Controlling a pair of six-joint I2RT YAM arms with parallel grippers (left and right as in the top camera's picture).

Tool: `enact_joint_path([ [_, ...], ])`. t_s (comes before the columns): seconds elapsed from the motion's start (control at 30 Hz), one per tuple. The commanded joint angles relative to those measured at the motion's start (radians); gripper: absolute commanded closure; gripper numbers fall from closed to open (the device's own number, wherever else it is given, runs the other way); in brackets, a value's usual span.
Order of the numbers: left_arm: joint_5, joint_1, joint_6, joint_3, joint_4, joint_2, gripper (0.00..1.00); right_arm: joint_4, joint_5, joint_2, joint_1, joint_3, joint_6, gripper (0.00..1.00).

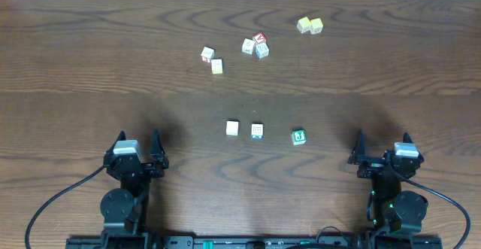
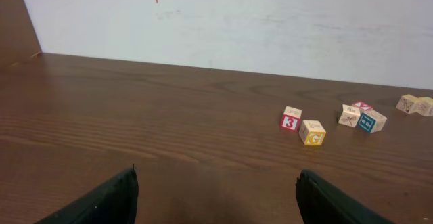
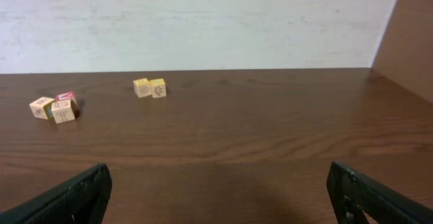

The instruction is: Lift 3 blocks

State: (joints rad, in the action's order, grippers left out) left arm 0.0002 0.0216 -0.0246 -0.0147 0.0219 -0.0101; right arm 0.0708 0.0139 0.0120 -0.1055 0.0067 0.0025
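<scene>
Three blocks lie in a row at mid-table in the overhead view: a plain whitish cube (image 1: 232,128), a whitish cube with a blue face (image 1: 257,131) and a green "J" cube (image 1: 299,136). My left gripper (image 1: 138,136) rests near the front edge, well left of the row, and stands open and empty. To the right of the row, my right gripper (image 1: 383,138) is also open and empty. In the wrist views the left gripper (image 2: 217,176) and the right gripper (image 3: 217,170) hold only bare table between their fingers. The three blocks are out of both wrist views.
Farther back lie other cubes: a red-marked one (image 1: 207,54) beside a yellow-marked one (image 1: 217,66), a tight cluster (image 1: 255,44) and a yellowish pair (image 1: 310,25). A white wall rises behind the table's far edge (image 2: 223,68).
</scene>
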Motion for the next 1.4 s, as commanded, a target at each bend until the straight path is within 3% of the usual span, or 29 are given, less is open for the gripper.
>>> enact_joint_path([
  [0.0, -0.045, -0.005, 0.013, 0.011, 0.048, 0.006, 0.25, 0.005, -0.006, -0.006, -0.006, -0.001, -0.008, 0.01],
  [1.03, -0.031, -0.005, 0.008, 0.011, 0.048, 0.006, 0.25, 0.005, -0.006, -0.006, -0.006, -0.001, -0.008, 0.01],
  [1.13, 0.092, -0.005, -0.093, 0.010, 0.042, 0.006, 0.25, 0.005, -0.006, -0.006, -0.006, -0.001, -0.008, 0.01],
  [1.27, 0.409, -0.005, -0.441, 0.010, 0.018, 0.006, 0.25, 0.005, -0.006, -0.006, -0.006, -0.001, -0.008, 0.01],
  [1.37, 0.468, -0.005, -0.673, 0.010, -0.029, 0.006, 0.25, 0.005, -0.006, -0.006, -0.006, -0.001, -0.008, 0.01],
])
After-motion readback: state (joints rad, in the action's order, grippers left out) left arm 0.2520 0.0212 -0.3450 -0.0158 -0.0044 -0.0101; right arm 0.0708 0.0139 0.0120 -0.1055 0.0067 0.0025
